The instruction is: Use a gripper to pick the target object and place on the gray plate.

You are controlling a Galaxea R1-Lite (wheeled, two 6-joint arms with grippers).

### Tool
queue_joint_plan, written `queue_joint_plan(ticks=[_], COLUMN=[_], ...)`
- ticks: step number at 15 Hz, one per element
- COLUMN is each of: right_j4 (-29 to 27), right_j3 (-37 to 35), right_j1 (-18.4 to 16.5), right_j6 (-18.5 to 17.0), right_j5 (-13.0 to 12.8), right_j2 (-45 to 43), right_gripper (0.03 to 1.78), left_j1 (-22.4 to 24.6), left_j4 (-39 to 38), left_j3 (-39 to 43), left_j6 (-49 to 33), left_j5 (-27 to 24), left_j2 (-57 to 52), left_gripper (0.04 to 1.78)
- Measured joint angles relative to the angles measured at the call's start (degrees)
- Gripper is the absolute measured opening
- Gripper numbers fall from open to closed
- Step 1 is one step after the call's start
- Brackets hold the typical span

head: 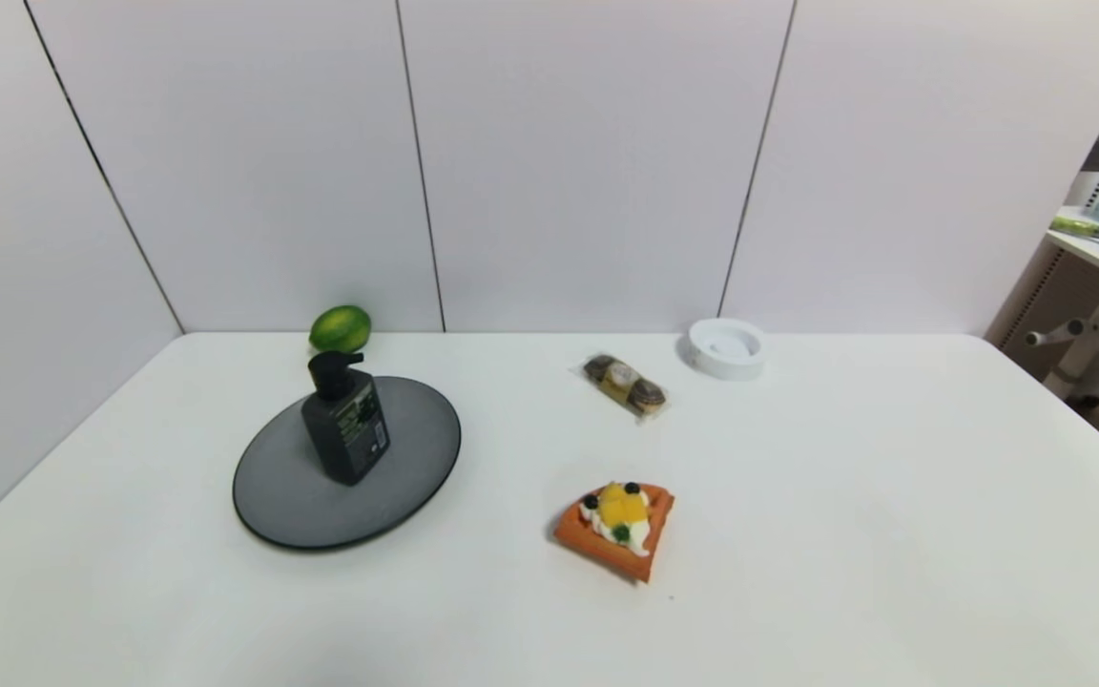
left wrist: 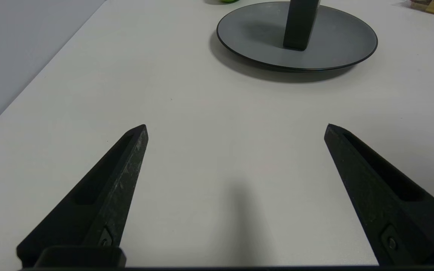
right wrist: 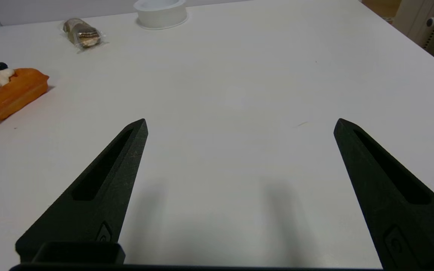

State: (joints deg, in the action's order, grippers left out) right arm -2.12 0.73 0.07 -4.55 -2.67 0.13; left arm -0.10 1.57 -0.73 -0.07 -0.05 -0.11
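The dark pump bottle (head: 346, 420) stands upright on the gray plate (head: 416, 458) at the table's left; its lower body also shows in the left wrist view (left wrist: 300, 26) on the plate (left wrist: 337, 41). My left gripper (left wrist: 236, 128) is open and empty, low over bare table well short of the plate. My right gripper (right wrist: 239, 124) is open and empty over bare table on the right side. Neither gripper shows in the head view.
A green lime (head: 340, 327) lies behind the plate by the wall. An orange waffle slice (head: 618, 530) sits mid-table, also in the right wrist view (right wrist: 9, 90). A wrapped snack (head: 624, 384) and a small white dish (head: 725, 347) lie farther back. The table's right edge is near.
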Motion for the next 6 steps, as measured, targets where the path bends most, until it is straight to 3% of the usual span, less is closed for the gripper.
queue_joint_plan(ticks=[6], right_j4=[0.6], right_j3=[0.0], right_j1=[0.0], right_j6=[-0.1], right_j5=[0.0], right_j2=[0.0], right_gripper=[1.71], left_j1=[0.0], left_j4=[0.0], left_j3=[0.0], left_j6=[0.0], left_j5=[0.0], left_j2=[0.0], left_gripper=[1.69])
